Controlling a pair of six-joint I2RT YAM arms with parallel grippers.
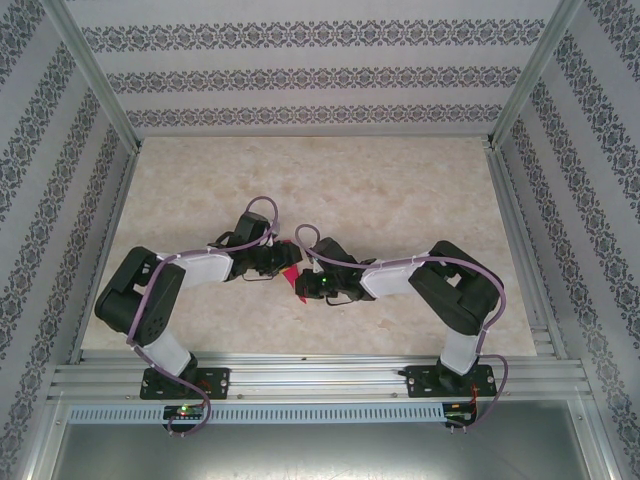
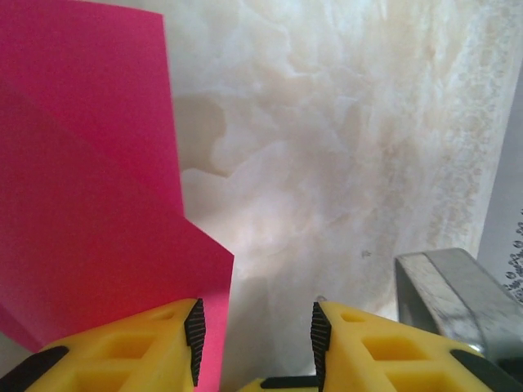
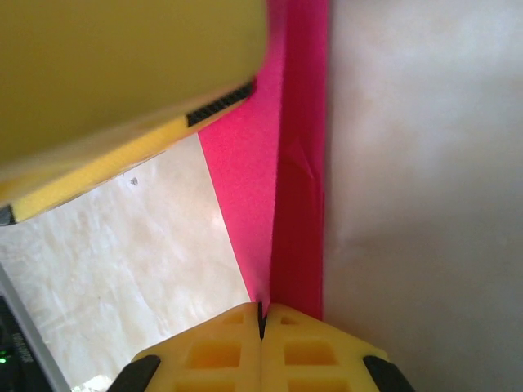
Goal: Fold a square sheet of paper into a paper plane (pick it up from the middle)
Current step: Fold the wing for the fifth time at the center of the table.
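The pink sheet of paper (image 1: pixel 290 272) sits near the middle of the tabletop (image 1: pixel 400 190), between the two arms, which meet there from either side. From above only a small pink wedge shows between the black wrists, and it points toward the bottom of that view.

The right fingers (image 3: pixel 261 318) are pressed fully together on the sheet, with no gap between them. From their tips a narrow folded band runs straight away along the line of the fingers, so its long axis follows the right hand's reach. A wider triangular flap spreads to the left of the band and narrows toward the tips. A short crease wrinkles the band about halfway along.

The left fingers (image 1: pixel 270 265) are partly apart and hold nothing between them. In the left wrist view the bare marbled tabletop shows through the gap. The sheet lies to the left, behind one yellow finger (image 2: pixel 147 347). It has a stepped edge and a faint diagonal fold line.

One finger of the left arm crosses the upper left of the right wrist view, close over the flap. A grey metal part of the right gripper stands at the right of the left fingers.
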